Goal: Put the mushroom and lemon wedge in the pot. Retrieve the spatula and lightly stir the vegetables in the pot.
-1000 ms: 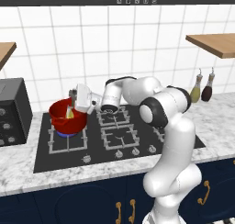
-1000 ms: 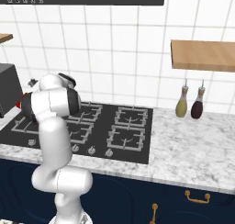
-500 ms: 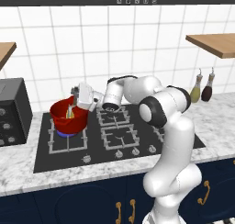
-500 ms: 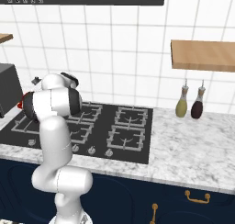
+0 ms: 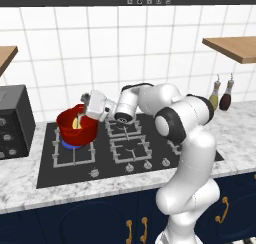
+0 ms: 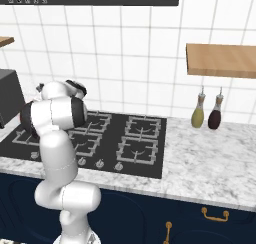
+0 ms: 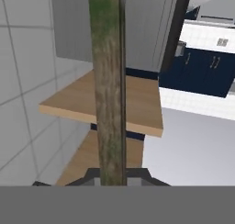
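Spatula [image 7: 109, 90] is running straight up the middle of the hand view as a long worn greenish-brown handle, rising from between the fingertips of the tool [image 7: 113, 182], which is pinching narrowly shut on it. From the left base view, the tool [image 5: 89, 104] is hanging at the right rim of the red pot [image 5: 76, 129], which is sitting on the left burner of the stove [image 5: 125, 147] set into the desk [image 5: 20, 188]. The spatula's working end appears to be reaching leftward and down from the tool into the pot's mouth, though its blade is too small to make out there. A yellow lemon wedge [image 5: 77, 123] is lying inside the pot; the mushroom cannot be told apart. Judging by this, stirring is under way, and the coming sweep depends on the long handle staying angled into the pot, clear of the near rim.
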